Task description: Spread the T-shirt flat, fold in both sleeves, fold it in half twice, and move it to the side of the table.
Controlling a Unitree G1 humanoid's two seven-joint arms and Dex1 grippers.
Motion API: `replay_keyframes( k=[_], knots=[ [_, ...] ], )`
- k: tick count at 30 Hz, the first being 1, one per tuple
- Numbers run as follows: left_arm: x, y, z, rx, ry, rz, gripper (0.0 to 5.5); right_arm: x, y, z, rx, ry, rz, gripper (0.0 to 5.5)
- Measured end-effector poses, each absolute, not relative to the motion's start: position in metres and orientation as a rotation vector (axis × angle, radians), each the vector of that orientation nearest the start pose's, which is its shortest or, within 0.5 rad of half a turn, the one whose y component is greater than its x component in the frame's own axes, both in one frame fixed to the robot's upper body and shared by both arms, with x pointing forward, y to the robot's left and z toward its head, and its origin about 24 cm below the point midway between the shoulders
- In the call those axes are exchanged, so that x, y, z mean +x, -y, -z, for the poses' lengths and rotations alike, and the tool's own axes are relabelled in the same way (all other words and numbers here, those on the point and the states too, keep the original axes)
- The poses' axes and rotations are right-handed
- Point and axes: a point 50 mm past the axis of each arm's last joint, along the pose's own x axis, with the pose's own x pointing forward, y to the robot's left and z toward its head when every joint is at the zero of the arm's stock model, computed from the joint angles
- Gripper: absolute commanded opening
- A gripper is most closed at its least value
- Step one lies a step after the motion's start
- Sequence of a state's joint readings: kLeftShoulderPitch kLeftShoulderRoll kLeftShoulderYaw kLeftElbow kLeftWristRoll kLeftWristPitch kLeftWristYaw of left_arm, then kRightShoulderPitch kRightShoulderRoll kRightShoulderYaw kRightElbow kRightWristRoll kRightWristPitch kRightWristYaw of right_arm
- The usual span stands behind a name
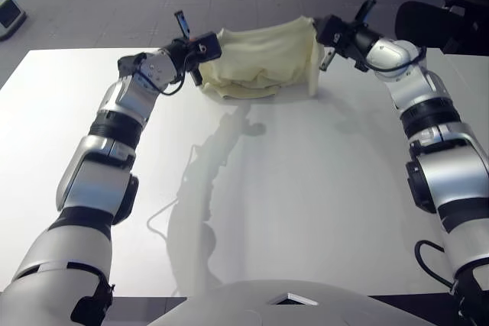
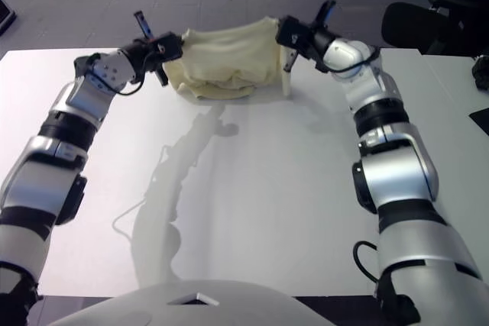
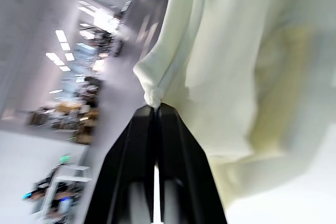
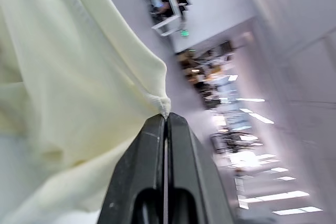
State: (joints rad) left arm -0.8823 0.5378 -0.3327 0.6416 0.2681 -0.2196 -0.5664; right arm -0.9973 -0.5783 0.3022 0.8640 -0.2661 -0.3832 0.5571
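Observation:
A pale yellow T-shirt (image 1: 263, 59) hangs stretched between my two grippers above the far part of the white table (image 1: 244, 188), its lower folds bunched on the tabletop. My left gripper (image 1: 214, 42) is shut on the shirt's left upper edge; its fingers (image 3: 143, 124) pinch a small tuft of fabric (image 3: 153, 97). My right gripper (image 1: 316, 30) is shut on the right upper edge, where a strip of cloth (image 1: 315, 74) hangs down. The right wrist view shows its fingers (image 4: 178, 129) closed on a hem corner (image 4: 164, 104).
The table's near and middle area is bare white surface. A dark chair (image 1: 435, 24) stands beyond the table's far right corner. A small device (image 1: 9, 13) sits on the floor at far left. Grey floor lies behind the table.

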Motion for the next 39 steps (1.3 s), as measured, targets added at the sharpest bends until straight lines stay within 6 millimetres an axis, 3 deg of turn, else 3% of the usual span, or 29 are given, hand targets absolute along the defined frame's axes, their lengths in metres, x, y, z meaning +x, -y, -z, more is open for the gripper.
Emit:
replay_keyframes(
  k=[3,6,10,13,17,23,29,34,39],
  knots=[
    [0.36,-0.166,-0.176,0.97,0.065,0.795,0.02,0.371,0.196,-0.186,-0.998,0.039,-0.786,0.0],
    [0.341,-0.167,-0.199,0.91,0.043,0.92,0.02,0.349,0.198,-0.195,-0.924,-0.058,-0.967,0.0],
    [0.312,-0.164,-0.242,0.799,0.05,1.12,0.02,0.32,0.187,-0.232,-0.763,-0.088,-1.216,0.0],
    [0.303,-0.162,-0.277,0.68,0.111,1.197,0.02,0.313,0.182,-0.255,-0.634,-0.055,-1.273,0.0],
    [0.314,-0.172,-0.307,0.584,0.113,1.225,0.02,0.32,0.183,-0.294,-0.504,0.02,-1.266,0.0],
    [0.355,-0.185,-0.339,0.616,0.133,1.042,0.02,0.357,0.19,-0.325,-0.43,0.101,-1.089,0.0],
    [0.395,-0.166,-0.346,0.726,0.148,0.763,0.02,0.397,0.177,-0.334,-0.526,0.156,-0.771,0.0],
    [0.409,-0.152,-0.352,0.808,0.21,0.522,0.02,0.414,0.173,-0.332,-0.65,0.206,-0.449,0.0],
    [0.411,-0.15,-0.374,0.891,0.342,0.241,0.02,0.413,0.173,-0.363,-0.814,0.37,-0.129,0.0]
  ],
)
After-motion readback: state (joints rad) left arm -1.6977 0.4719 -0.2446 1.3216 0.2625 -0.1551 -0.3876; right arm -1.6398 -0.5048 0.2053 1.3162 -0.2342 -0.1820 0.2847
